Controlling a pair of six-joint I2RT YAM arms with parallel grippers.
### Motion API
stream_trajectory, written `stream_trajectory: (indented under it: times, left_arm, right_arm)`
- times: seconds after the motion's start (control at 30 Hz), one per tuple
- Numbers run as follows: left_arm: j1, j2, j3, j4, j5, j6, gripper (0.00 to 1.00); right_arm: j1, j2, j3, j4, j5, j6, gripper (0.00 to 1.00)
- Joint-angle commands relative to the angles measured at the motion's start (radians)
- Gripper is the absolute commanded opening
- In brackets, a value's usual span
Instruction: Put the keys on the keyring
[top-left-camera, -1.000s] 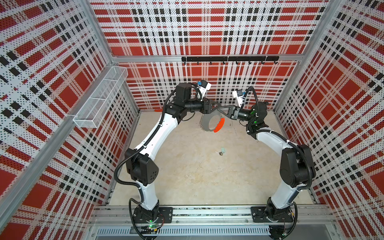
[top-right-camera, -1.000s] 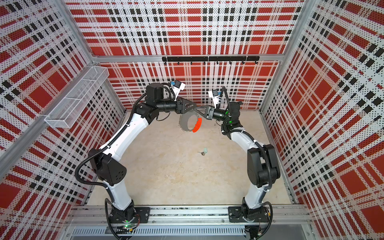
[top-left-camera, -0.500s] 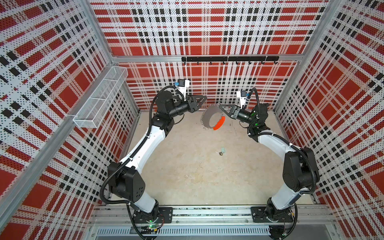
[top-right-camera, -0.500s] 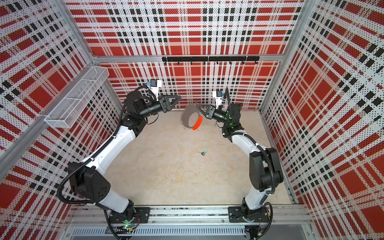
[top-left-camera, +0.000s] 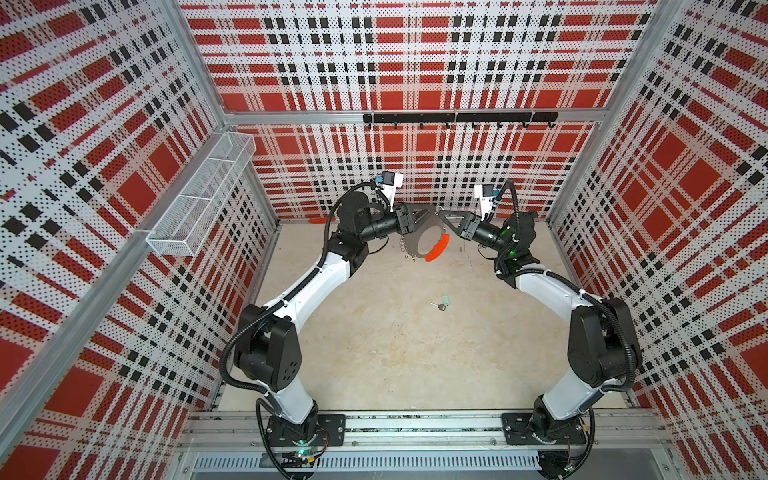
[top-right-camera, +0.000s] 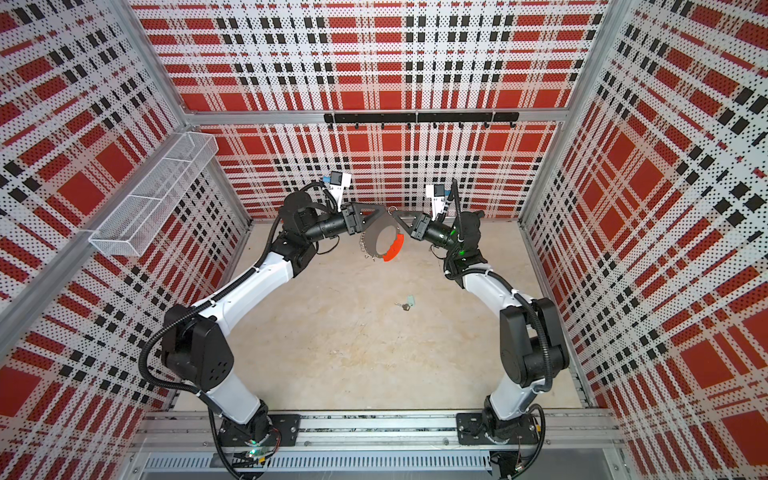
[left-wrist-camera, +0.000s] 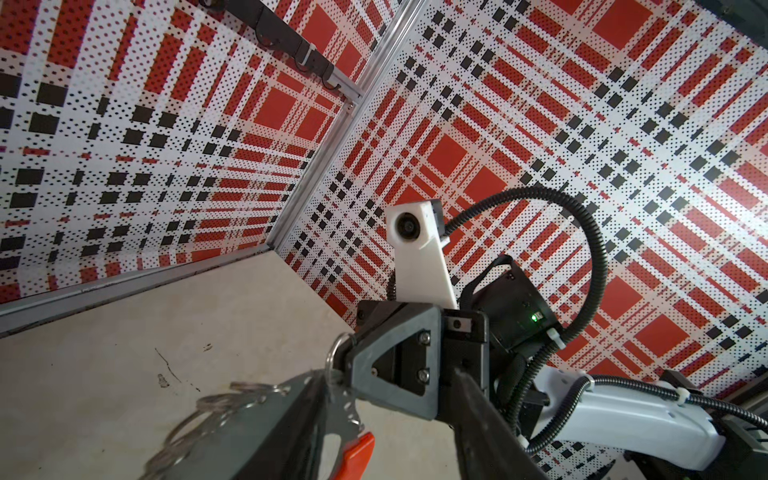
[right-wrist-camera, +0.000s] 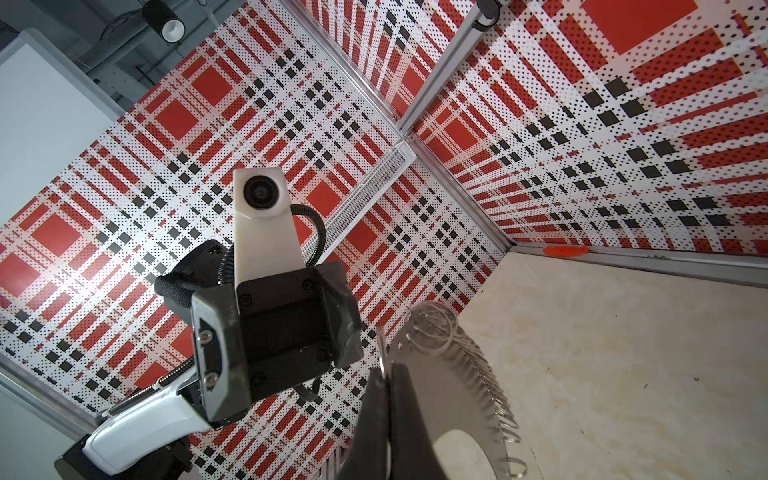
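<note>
walls (top-left-camera: 415, 62): red-black-white plaid, dotted. floor (top-left-camera: 395, 353): mottled beige. keyring (top-left-camera: 410, 245): dark grey, orange-red arc (top-left-camera: 438, 250), silver clips (top-left-camera: 403, 249). keys (top-left-camera: 441, 304): silver, mint-green tag (top-left-camera: 445, 300). my arms (top-left-camera: 307, 286): white, black joints.

Grey keyring (top-left-camera: 410, 243) upright aloft; keys (top-left-camera: 441, 304) below

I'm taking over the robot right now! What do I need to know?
Right gripper: shut on the keyring at its top edge, holding it up off the table.
Left gripper: right at the keyring's top too; unclear whether it grips.
Keys: lying on the table between the arms, nobody touching them.
Done: keyring is lifted.
Left: pick up the keys and clip them onto the keyring.
</note>
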Motion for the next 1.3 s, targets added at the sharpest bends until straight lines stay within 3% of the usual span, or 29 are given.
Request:
stream_trajectory:
  times: [0.0, 0.67, 1.27]
  left_arm:
    - [-0.003, 0.015, 0.023, 0.035, 0.018, 0.001, 0.55]
    - [-0.026, 0.074, 0.062, 0.042, 0.059, -0.018, 0.52]
    - [-0.032, 0.101, 0.079, 0.043, 0.116, -0.027, 0.31]
  right_arm:
    - [0.01, -0.043, 0.006, 0.057, -0.001, 0.004, 0.0]
    - [0.026, -0.026, 0.056, -0.011, -0.013, -0.049, 0.0]
    - [0.032, 0.013, 0.109, -0.041, -0.047, -0.026, 0.02]
